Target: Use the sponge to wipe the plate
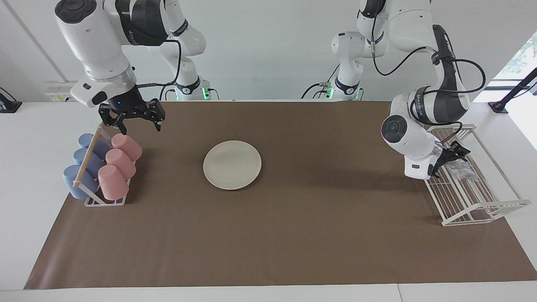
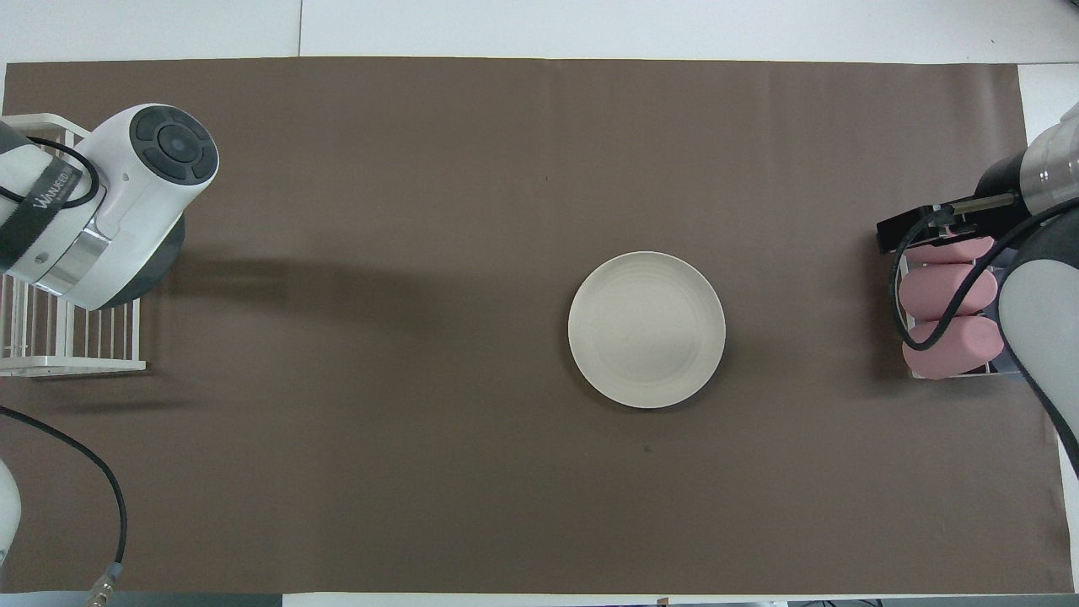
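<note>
The cream-white plate (image 1: 232, 164) lies flat on the brown mat mid-table; it also shows in the overhead view (image 2: 646, 330). The silvery speckled sponge (image 1: 462, 171) lies in the white wire rack (image 1: 482, 205) at the left arm's end of the table. My left gripper (image 1: 451, 160) is down in that rack, right at the sponge's edge nearer the robots. In the overhead view the left arm hides both its gripper and the sponge. My right gripper (image 1: 135, 122) is open and empty, up over the cup rack; it also shows in the overhead view (image 2: 920, 229).
A cup rack at the right arm's end holds pink cups (image 1: 119, 161) (image 2: 948, 295) and blue cups (image 1: 84, 167). The brown mat (image 1: 293, 235) covers most of the table. The wire rack's bars show in the overhead view (image 2: 50, 337).
</note>
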Controlling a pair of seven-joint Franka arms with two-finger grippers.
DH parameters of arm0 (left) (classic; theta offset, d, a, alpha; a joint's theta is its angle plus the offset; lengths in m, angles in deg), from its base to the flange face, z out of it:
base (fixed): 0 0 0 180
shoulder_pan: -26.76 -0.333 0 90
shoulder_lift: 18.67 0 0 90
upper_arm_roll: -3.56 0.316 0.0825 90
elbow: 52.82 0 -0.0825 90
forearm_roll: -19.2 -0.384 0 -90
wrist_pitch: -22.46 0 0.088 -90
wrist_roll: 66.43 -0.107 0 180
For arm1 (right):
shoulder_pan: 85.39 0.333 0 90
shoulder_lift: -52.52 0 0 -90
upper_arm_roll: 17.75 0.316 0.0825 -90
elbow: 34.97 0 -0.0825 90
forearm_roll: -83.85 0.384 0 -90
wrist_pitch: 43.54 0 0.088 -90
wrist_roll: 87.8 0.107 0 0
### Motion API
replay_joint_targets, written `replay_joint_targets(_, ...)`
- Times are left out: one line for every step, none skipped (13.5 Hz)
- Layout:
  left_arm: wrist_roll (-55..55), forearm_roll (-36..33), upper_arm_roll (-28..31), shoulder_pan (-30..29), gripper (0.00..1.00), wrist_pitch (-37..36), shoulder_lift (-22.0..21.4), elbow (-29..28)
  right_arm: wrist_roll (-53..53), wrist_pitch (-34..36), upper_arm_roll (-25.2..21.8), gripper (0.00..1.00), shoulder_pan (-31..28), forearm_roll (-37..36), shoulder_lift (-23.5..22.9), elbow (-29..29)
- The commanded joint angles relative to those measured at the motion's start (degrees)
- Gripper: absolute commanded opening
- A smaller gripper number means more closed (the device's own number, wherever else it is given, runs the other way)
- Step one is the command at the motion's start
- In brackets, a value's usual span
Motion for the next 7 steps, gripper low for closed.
replay_joint_targets(1.73,-1.43,0.19,-0.11,0.99,0.04,-0.3,-0.36,0.43,-0.12,0.41,1.0,-0.15,-0.87,0.76,0.66)
replay_joint_targets(1.64,-1.43,0.19,-0.03,0.91,-0.04,-0.3,-0.18,0.61,-0.03,0.41,1.0,-0.15,-0.87,0.76,0.66)
replay_joint_targets(1.55,-1.43,0.19,0.06,0.81,-0.13,-0.3,0.08,0.7,-0.03,0.49,1.0,-0.15,-0.87,0.76,0.66)
replay_joint_targets(1.55,-1.43,0.19,0.06,0.67,-0.13,-0.3,0.09,0.7,0.06,0.67,1.0,-0.15,-0.87,0.76,0.66)
replay_joint_targets(1.55,-1.43,0.19,0.06,0.44,-0.13,-0.3,0.09,0.7,0.06,1.19,1.0,-0.24,-0.87,0.76,0.57)
replay_joint_targets(1.55,-1.43,0.19,0.06,0.16,-0.13,-0.3,0.09,0.7,0.06,1.2,1.0,-0.24,-0.87,0.76,0.48)
replay_joint_targets(1.55,-1.34,0.19,0.06,0.0,-0.22,-0.3,0.26,0.7,0.06,1.2,1.0,-0.24,-0.87,0.76,0.48)
